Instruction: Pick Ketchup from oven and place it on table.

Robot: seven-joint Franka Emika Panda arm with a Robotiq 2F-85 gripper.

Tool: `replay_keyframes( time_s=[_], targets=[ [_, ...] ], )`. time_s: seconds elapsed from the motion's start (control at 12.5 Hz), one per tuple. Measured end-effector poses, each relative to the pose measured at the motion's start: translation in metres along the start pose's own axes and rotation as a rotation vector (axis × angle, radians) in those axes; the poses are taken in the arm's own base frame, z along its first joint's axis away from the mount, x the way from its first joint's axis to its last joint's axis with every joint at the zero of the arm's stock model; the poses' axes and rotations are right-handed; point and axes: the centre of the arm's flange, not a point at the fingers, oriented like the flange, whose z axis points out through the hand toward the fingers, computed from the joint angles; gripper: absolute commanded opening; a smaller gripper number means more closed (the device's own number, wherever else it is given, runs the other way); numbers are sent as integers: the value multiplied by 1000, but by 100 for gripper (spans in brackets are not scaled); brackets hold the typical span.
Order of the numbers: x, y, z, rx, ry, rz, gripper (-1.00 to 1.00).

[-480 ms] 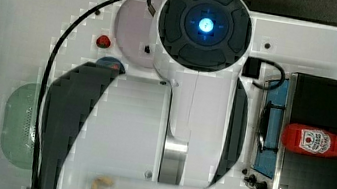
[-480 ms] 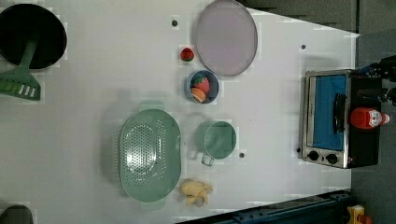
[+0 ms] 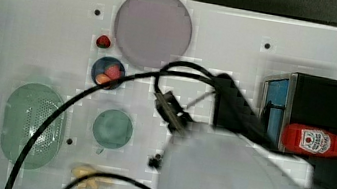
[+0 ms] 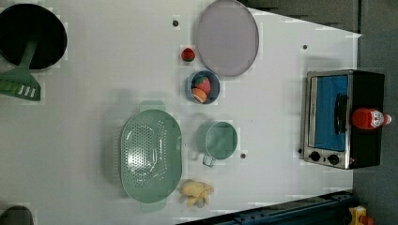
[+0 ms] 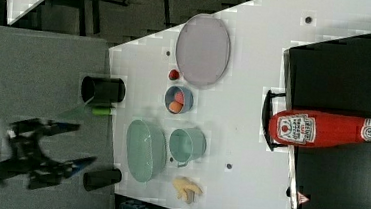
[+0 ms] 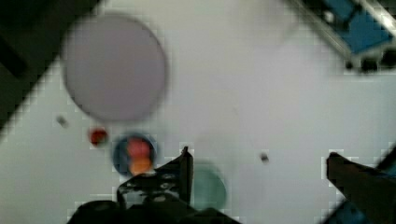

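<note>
The red ketchup (image 3: pixel 323 142) with its white cap lies on its side on the roof of the black oven (image 3: pixel 330 96), which stands at the top view's right on the white table (image 3: pixel 42 15). The ketchup (image 5: pixel 329 130) shows its label in the right view, and the left view has the ketchup (image 4: pixel 371 118) above the blue glass door of the oven (image 4: pixel 331 117). My arm (image 3: pixel 243 186) is a pale blur just beside the oven's front. In the wrist view my gripper (image 6: pixel 257 163) is open over bare table, holding nothing.
A lilac plate (image 3: pixel 152 28), a strawberry (image 3: pixel 103 41), a blue bowl of fruit (image 3: pixel 107 72), a green cup (image 3: pixel 112 128), a green colander (image 3: pixel 33 122) and a yellowish item (image 3: pixel 90 179) lie mid-table. A black pan (image 4: pixel 30 35) and green spatula (image 4: pixel 21 84) sit far off. Black cables (image 3: pixel 107 83) trail from the arm.
In the top view my arm has swung away from the middle toward the lower right, uncovering the plate, bowl and cup. The ketchup and oven have not moved.
</note>
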Motion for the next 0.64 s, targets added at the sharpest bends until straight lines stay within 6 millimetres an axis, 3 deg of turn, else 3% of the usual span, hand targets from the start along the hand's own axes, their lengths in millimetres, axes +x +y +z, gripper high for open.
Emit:
replay_keyframes(
  time_s=[0.08, 0.16, 0.32, 0.48, 0.64],
  targets=[
    [7, 8, -23, 39, 56, 15, 100],
    [17, 20, -33, 60, 74, 45, 100],
    [52, 48, -25, 95, 68, 132, 100],
    [104, 75, 13, 54, 55, 229, 100],
    [152, 111, 76, -14, -3, 342, 100]
  ],
)
